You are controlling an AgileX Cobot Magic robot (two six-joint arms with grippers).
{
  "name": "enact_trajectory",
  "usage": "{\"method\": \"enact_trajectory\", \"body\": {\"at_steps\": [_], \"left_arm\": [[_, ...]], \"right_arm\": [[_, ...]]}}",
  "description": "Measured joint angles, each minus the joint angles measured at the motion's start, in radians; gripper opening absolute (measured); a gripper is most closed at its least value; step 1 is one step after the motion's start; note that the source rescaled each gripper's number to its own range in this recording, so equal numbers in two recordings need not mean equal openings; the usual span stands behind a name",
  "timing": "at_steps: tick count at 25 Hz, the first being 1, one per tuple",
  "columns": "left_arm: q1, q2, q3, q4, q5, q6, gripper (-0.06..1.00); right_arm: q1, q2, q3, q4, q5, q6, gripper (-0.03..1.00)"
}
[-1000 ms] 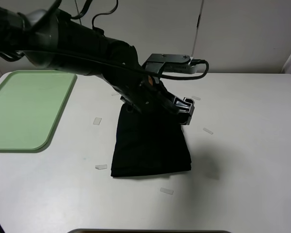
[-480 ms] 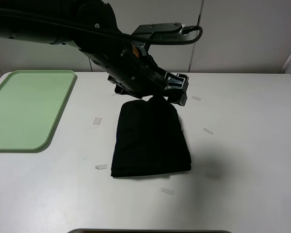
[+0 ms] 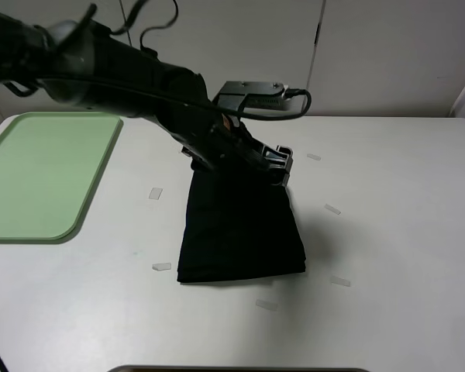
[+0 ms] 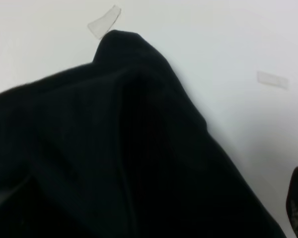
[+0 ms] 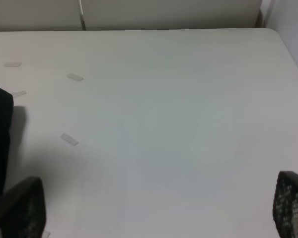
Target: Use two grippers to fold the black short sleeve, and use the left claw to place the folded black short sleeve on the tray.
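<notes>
The soft black cloth short sleeve (image 3: pixel 240 232) lies folded into 1 upright rectangle at the frame's centre on the white tabletop (image 3: pixel 387 232), long axis running top to bottom. The left pincer (image 3: pixel 275 164) hangs at its upper edge, wide open and empty. The flat light-green plastic tray (image 3: pixel 39 174) waits far left. The right pincer (image 5: pixel 154 213) (also spread, empty) sits over bare tabletop.

Black short sleeve (image 3: pixel 240 232) lies folded, seemingly flat, tray (image 3: pixel 39 174) apart.
</notes>
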Motion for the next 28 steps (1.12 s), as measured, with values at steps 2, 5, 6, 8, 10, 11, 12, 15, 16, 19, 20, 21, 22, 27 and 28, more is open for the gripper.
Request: {"method": "enact_trajectory", "body": {"at_steps": [2,5,6,8,10,11,12,15,16,19,20,21,22,27,28], "left_arm": [[-0.007,0.039,0.0,0.0,-0.069,0.0,1.0],[-0.015,0.083,0.0,0.0,-0.166,0.001,1.0],[-0.016,0.098,0.0,0.0,-0.19,0.001,1.0],[-0.017,0.124,0.0,0.0,-0.24,0.001,1.0],[-0.017,0.146,0.0,0.0,-0.276,0.001,1.0],[-0.017,0.156,0.0,0.0,-0.293,0.001,1.0],[-0.017,0.166,0.0,0.0,-0.305,0.001,1.0],[-0.017,0.188,0.0,0.0,-0.333,0.0,1.0],[-0.017,0.192,0.0,0.0,-0.337,-0.001,1.0],[-0.017,0.192,0.0,0.0,-0.347,-0.012,1.0],[-0.017,0.185,0.0,0.0,-0.347,-0.014,1.0],[-0.017,0.176,0.0,-0.001,-0.347,-0.015,1.0],[-0.017,0.163,0.002,-0.001,-0.347,-0.017,1.0],[-0.012,0.034,0.003,-0.001,-0.291,-0.017,1.0],[-0.006,0.012,0.003,-0.001,-0.262,-0.017,1.0]], "right_arm": [[0.0,0.0,0.0,0.0,0.0,0.0,1.0],[0.0,0.0,0.0,0.0,0.0,0.0,1.0],[0.0,0.0,0.0,0.0,0.0,0.0,1.0],[0.0,0.0,0.0,0.0,0.0,0.0,1.0],[0.0,0.0,0.0,0.0,0.0,0.0,1.0],[0.0,0.0,0.0,0.0,0.0,0.0,1.0],[0.0,0.0,0.0,0.0,0.0,0.0,1.0],[0.0,0.0,0.0,0.0,0.0,0.0,1.0],[0.0,0.0,0.0,0.0,0.0,0.0,1.0],[0.0,0.0,0.0,0.0,0.0,0.0,1.0],[0.0,0.0,0.0,0.0,0.0,0.0,1.0],[0.0,0.0,0.0,0.0,0.0,0.0,1.0],[0.0,0.0,0.0,0.0,0.0,0.0,1.0],[0.0,0.0,0.0,0.0,0.0,0.0,1.0],[0.0,0.0,0.0,0.0,0.0,0.0,1.0]]}}
